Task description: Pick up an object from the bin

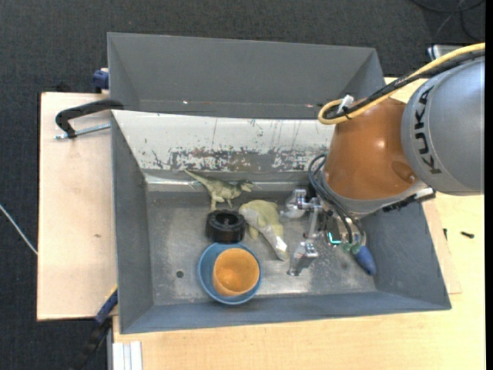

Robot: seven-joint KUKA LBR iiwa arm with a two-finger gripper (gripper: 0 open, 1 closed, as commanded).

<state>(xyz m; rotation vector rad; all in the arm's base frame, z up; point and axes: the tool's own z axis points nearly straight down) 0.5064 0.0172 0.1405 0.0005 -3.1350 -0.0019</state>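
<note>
Just beside gripper (301, 233), pale yellow lump (260, 216)

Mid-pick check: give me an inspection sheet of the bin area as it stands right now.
Surface: grey bin, floor scuffed, back wall scratched.
Job's things: toy dinosaur by the back wall; black cap; pale lump; blue bowl, orange inside; blue stick at the right.
Clutter: nothing seen.
Grippers: gripper low over the floor, right of the pale lump, open, holding nothing.
Cables: yellow cable over the orange cover.
Surroundings: dark carpet.
</note>
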